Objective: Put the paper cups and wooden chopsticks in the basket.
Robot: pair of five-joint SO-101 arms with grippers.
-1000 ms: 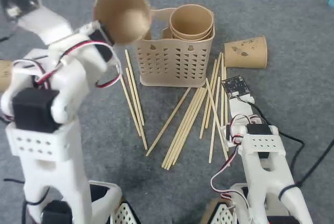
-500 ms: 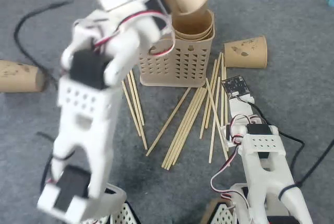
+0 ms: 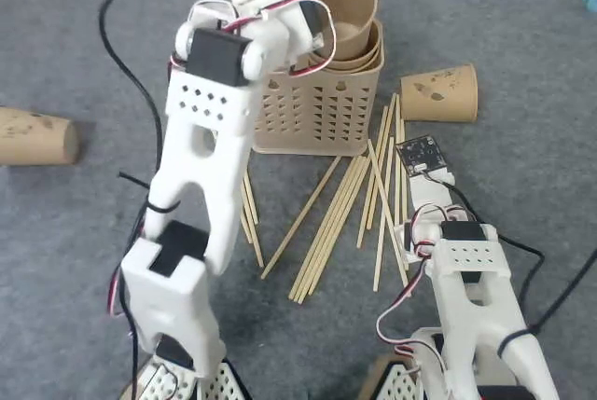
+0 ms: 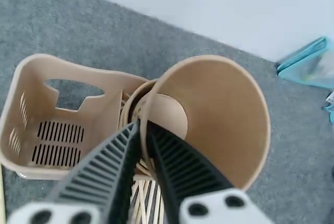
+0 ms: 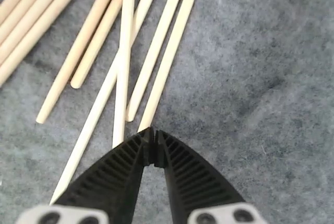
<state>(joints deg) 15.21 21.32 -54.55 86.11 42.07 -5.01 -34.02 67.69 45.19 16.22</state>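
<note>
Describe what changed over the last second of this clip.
The left gripper, shut on a paper cup at its rim, carried it from left of the basket across to the stack of cups inside it. The right gripper, the chopsticks and the two lying cups stayed put.

- The left arm [image 3: 201, 153] is made of white printed shells, with a black servo block [image 3: 215, 53] at the joint and a grid of small round holes in one link.
- Red, white and black wires [image 3: 252, 16] loop near its wrist.
- The right arm [image 3: 471, 297] is the same white, with a dark circuit board [image 3: 422, 153] at its wrist.
- The left hand [image 4: 142, 125] and right hand [image 5: 153, 132] have black ribbed fingers on pale bases with round screw holes.
</note>
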